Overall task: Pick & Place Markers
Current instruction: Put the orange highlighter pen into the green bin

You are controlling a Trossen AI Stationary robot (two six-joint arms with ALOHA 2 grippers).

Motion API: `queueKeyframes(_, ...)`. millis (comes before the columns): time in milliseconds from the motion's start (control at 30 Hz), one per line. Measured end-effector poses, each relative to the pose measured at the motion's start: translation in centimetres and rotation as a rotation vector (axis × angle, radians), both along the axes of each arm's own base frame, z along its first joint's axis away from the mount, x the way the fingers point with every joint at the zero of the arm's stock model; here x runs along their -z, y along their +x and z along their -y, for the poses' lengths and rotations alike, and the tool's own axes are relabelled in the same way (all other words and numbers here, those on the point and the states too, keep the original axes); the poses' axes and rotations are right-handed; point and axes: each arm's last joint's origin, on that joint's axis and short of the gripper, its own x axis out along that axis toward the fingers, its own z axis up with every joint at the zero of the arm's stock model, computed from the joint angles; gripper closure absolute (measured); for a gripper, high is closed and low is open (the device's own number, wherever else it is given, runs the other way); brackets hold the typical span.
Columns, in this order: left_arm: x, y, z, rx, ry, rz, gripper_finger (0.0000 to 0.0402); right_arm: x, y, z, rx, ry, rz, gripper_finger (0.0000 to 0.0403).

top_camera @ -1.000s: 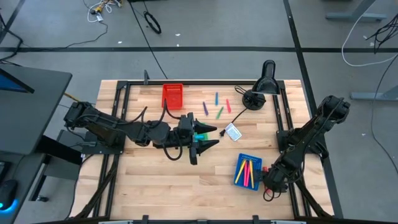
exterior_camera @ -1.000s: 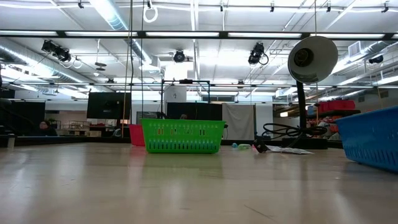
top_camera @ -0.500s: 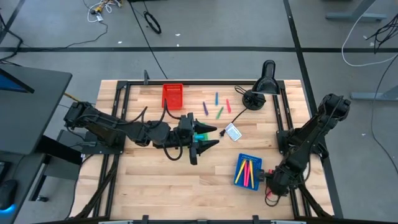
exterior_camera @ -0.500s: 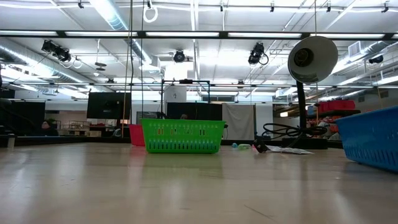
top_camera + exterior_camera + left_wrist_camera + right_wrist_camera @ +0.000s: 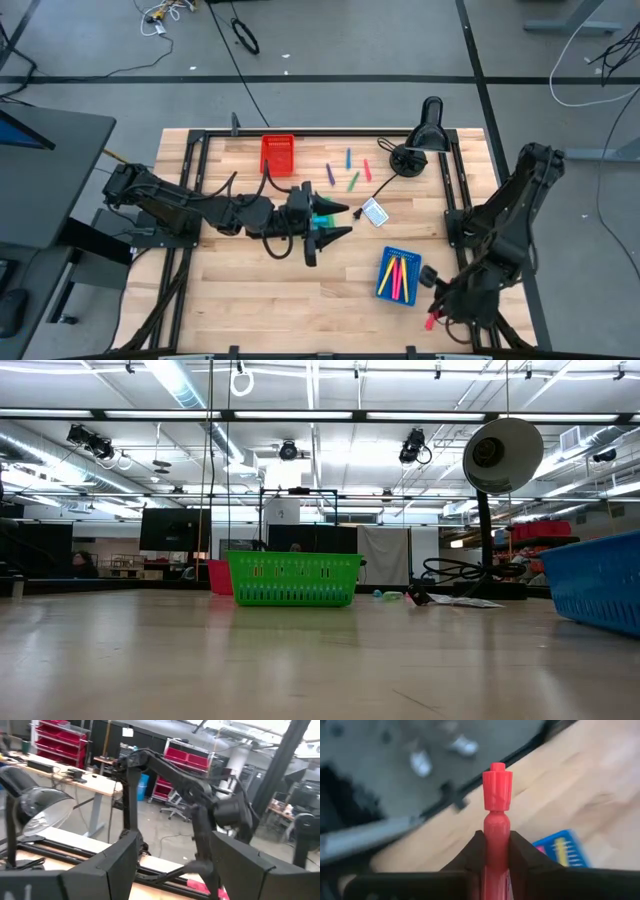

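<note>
We see the right gripper (image 5: 496,851) clamped on a red marker (image 5: 497,805), its two dark fingers pressed against the barrel while the capped end sticks out beyond them; from above, this gripper (image 5: 437,315) sits at the near right corner, inside the table's edge, with the red marker (image 5: 431,322) poking out over the table top. Just to its left lies the blue tray (image 5: 398,275), holding pink and yellow markers (image 5: 401,277) side by side. Farther off, loose markers (image 5: 349,170) in purple, blue, green and red lie scattered on the far middle of the wooden table (image 5: 250,290), near a small white-and-blue card (image 5: 374,212). The left gripper (image 5: 338,219) rests at the table's centre with its fingers spread apart and nothing between them, high over the green tray (image 5: 322,218). A red tray (image 5: 278,154) stands at the far left, and a black desk lamp (image 5: 423,130) at the far right, its cable trailing across the boards. Beyond the table we see a grey floor with dark lines and loose cables, and, at table height, a workshop with ceiling lights, pipes and red storage bins
</note>
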Motion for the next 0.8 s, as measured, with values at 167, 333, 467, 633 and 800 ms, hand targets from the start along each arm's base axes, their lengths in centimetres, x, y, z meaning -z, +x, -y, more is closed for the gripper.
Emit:
queueKeyframes(167, 0.0, 0.0, 0.1, 0.025, 0.003, 0.0, 0.0152, -2.9, 1.0, 0.2, 0.196, 0.07, 0.093, 0.0358)
queueKeyframes(333, 0.0, 0.0, 0.1, 0.03, 0.005, 0.0, 0.0152, -4.0, 2.1, 0.8, 0.428, 0.106, 0.174, 0.0358)
queueKeyframes(467, 0.0, 0.0, 0.1, 0.031, 0.006, 0.0, 0.0152, -4.6, 3.2, 1.2, 0.607, 0.203, 0.237, 0.0358)
queueKeyframes(633, 0.0, 0.0, 0.1, 0.031, 0.006, 0.0, 0.0152, -5.9, 4.4, 1.4, 0.758, 0.322, 0.371, 0.0358)
queueKeyframes(800, 0.0, 0.0, 0.1, 0.039, 0.007, 0.0, 0.0152, -7.1, 5.5, 1.9, 0.89, 0.414, 0.501, 0.0358)
